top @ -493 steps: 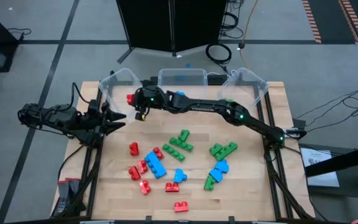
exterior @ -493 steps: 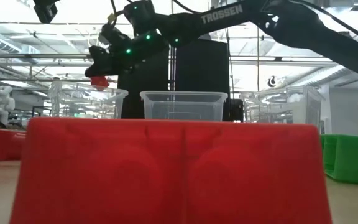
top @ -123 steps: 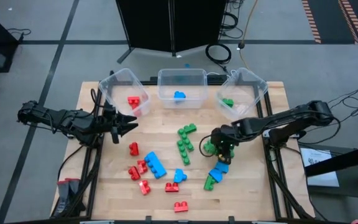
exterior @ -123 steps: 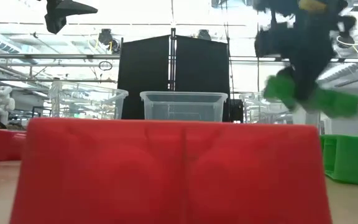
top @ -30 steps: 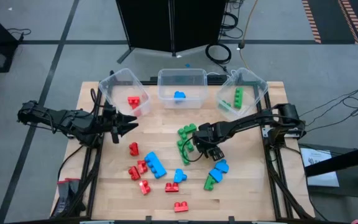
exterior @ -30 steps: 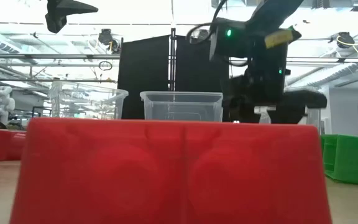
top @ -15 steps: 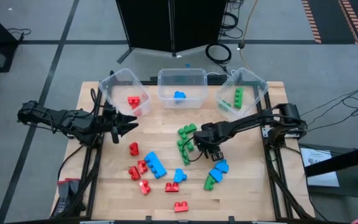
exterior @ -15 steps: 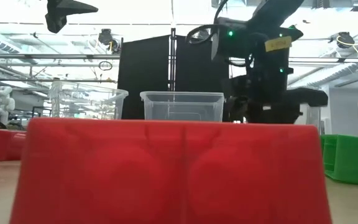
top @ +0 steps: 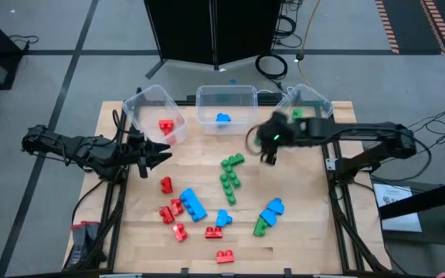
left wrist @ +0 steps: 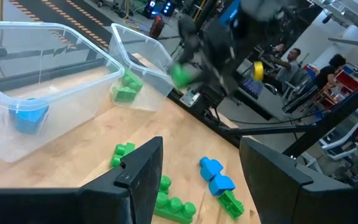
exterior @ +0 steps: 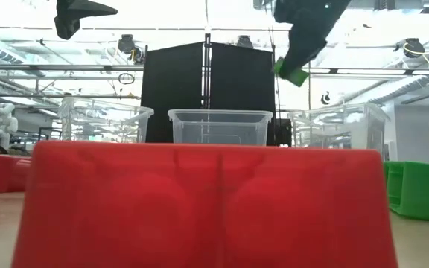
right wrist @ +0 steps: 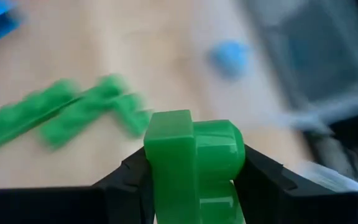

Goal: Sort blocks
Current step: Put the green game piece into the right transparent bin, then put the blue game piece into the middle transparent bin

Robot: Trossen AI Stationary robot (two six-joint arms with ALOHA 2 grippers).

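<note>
The right end effector point(top: 270, 154) gripped a green block point(right wrist: 193, 160) near the right bin point(top: 321, 113) at upper centre; most blocks point(top: 193, 205) lay unsorted on the bench point(top: 307, 239); left end effector point(top: 157, 152) waited wide, left

No lettering, label, brand, number or sign reads clearly anywhere across the four views at this moment, not on the arms, the bins or the blocks.
</note>
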